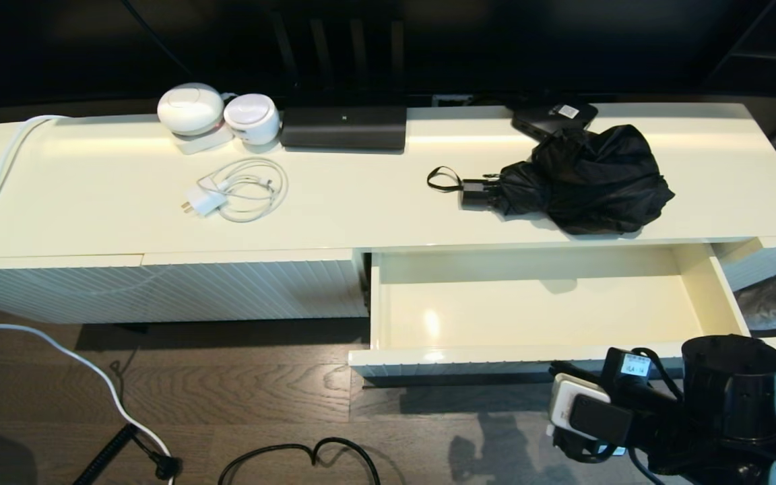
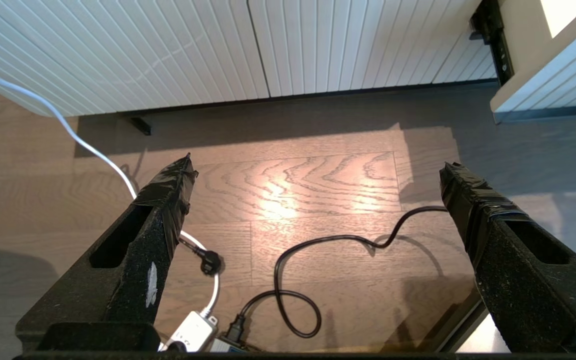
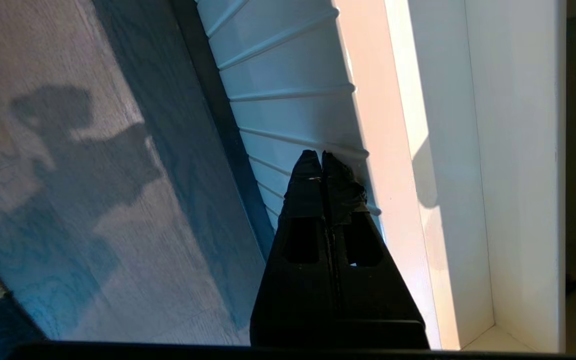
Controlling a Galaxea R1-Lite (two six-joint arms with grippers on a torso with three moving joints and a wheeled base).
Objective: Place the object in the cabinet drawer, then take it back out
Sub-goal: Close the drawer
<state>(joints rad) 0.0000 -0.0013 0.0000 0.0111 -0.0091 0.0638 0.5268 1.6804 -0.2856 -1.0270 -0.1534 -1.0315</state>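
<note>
The black folding umbrella lies on the cabinet top at the right, fabric bunched. Its short handle and wrist loop point left. Below it the cream drawer stands pulled out with nothing inside. My right gripper is shut, its tips against the ribbed drawer front just below the front rim, with nothing visible between them. In the head view the right arm covers part of the drawer front's right half. My left gripper hangs open over the wooden floor, far from the umbrella.
A flat black box with a white label sits behind the umbrella. A long black device, two white round gadgets and a white charger with coiled cable occupy the left top. Black cable and white cable lie on the floor.
</note>
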